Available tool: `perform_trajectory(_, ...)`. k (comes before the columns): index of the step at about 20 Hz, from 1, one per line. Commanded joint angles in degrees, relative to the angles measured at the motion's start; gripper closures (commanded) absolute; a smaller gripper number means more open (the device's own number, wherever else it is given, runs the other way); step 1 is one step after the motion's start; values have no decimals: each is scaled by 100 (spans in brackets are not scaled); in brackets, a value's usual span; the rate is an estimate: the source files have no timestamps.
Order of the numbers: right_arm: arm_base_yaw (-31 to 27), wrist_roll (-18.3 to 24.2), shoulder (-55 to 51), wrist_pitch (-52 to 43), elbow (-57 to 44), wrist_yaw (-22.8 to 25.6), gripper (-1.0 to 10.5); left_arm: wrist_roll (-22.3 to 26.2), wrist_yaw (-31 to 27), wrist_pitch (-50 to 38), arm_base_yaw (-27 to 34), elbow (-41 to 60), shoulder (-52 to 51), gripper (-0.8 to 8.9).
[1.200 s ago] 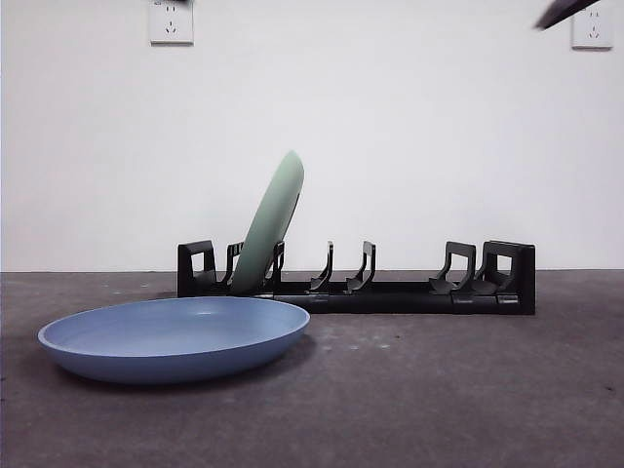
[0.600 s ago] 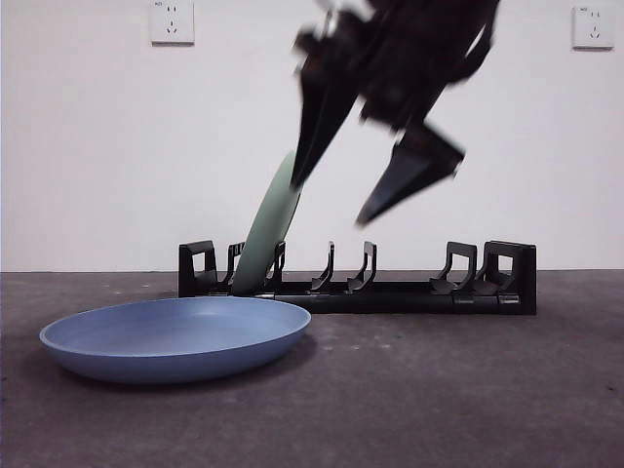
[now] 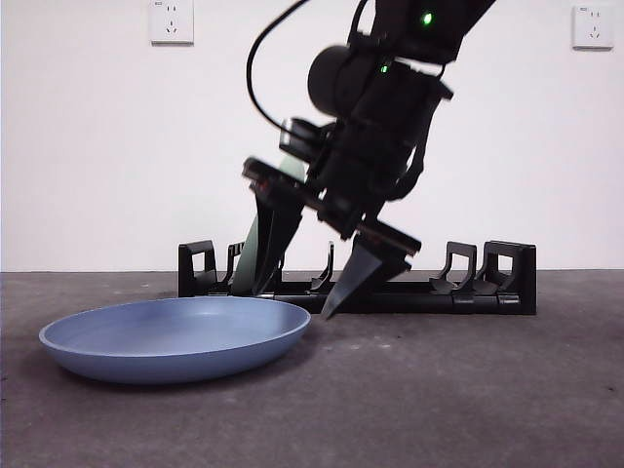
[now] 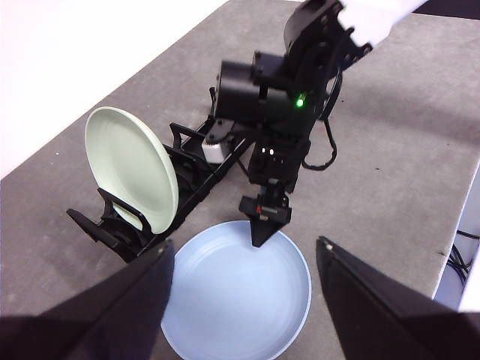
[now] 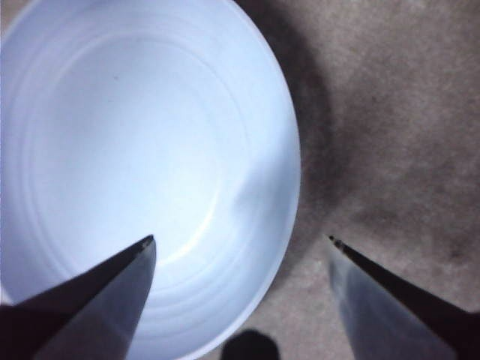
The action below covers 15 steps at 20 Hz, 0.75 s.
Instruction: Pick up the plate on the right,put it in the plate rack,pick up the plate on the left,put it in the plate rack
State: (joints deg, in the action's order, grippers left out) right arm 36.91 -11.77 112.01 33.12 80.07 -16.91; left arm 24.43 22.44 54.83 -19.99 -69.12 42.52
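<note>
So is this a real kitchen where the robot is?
Probably not. It looks more like a test room or lab: a bare grey table against a plain white wall with sockets. Only a black plate rack, a green plate in it and a blue plate are there.

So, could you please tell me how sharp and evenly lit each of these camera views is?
Front view: sharp, the right pincer dark against the bright wall. Left wrist view: the green plate and plate rack are clear, its own left pincer blurred. Right wrist view: the blue plate looks washed out, with a soft shadow alongside it.
</note>
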Motion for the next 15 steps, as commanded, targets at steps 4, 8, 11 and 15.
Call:
perform_trajectory(4,35,-85,321,-59,-55,7,577,61,2,-28,-122,2,-15,493)
perform_trajectory(8,37,-151,411,-66,-55,0,805,96,0,-31,-175,2,7,493)
perform_trajectory(11,39,-153,433,-66,-55,0,895,96,2,-22,-203,2,57,493)
perform_trajectory(15,57,-149,433,-68,-55,4,963,144,2,0,-332,2,129,493)
